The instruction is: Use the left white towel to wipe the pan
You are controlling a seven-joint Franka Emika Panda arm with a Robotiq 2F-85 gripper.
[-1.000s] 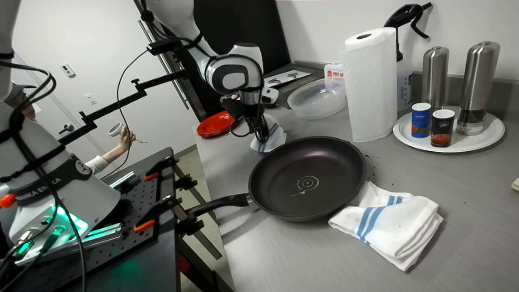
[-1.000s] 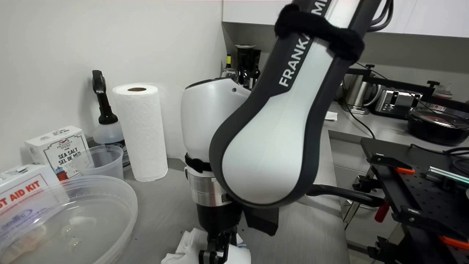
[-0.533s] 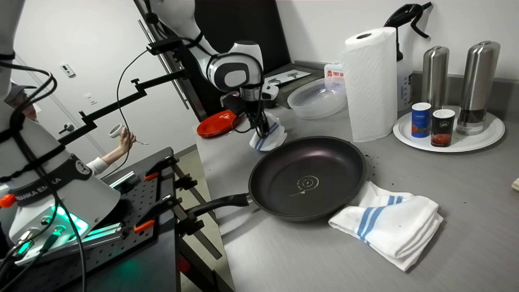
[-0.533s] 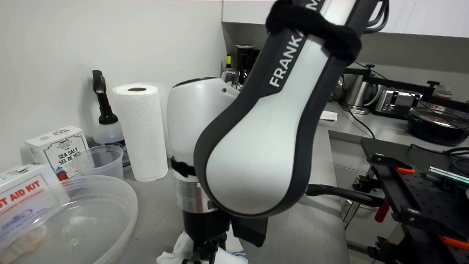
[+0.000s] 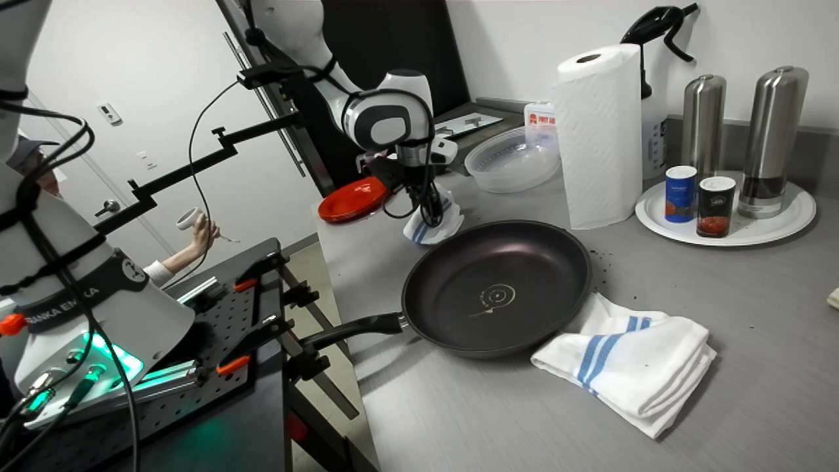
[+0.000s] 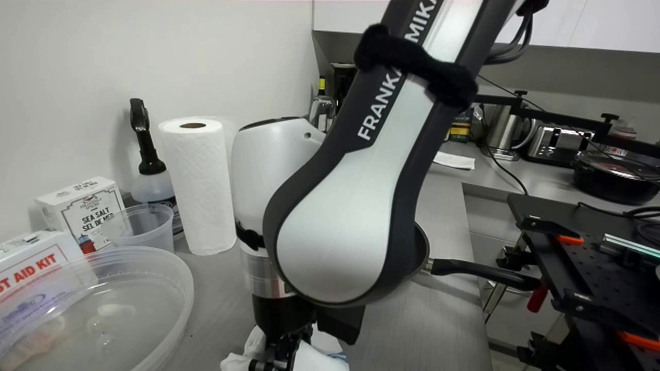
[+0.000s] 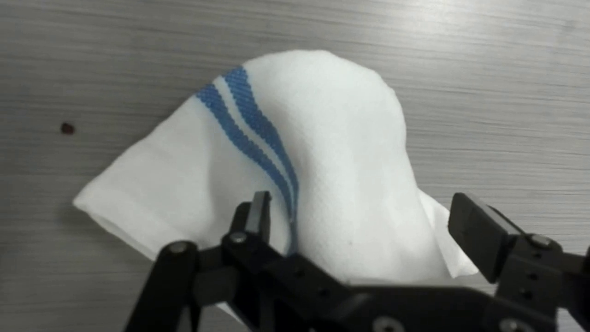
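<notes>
A white towel with blue stripes [image 7: 341, 175] lies bunched on the counter and fills the middle of the wrist view. It also shows behind the pan in an exterior view [image 5: 451, 226] and at the bottom edge in an exterior view [image 6: 322, 360]. My gripper [image 7: 359, 207] is open above it, its left finger over the cloth near the stripes and its right finger past the towel's right edge. Whether the fingertips touch the cloth I cannot tell. The black pan [image 5: 505, 282] stands beside this towel. A second striped white towel [image 5: 636, 367] lies folded at the pan's other side.
A paper towel roll [image 5: 600, 144], a plate with shakers and grinders [image 5: 796, 216], a clear plastic tub [image 5: 511, 164] and red plates [image 5: 351, 202] stand on the counter. The pan's handle [image 5: 357, 328] sticks out over the counter edge. A spray bottle [image 6: 152, 175] stands by the wall.
My arm has shifted leftward in an exterior view, and the gripper has moved slightly right in an exterior view. The towel under it shifted a little. The pan and folded towel have not moved.
</notes>
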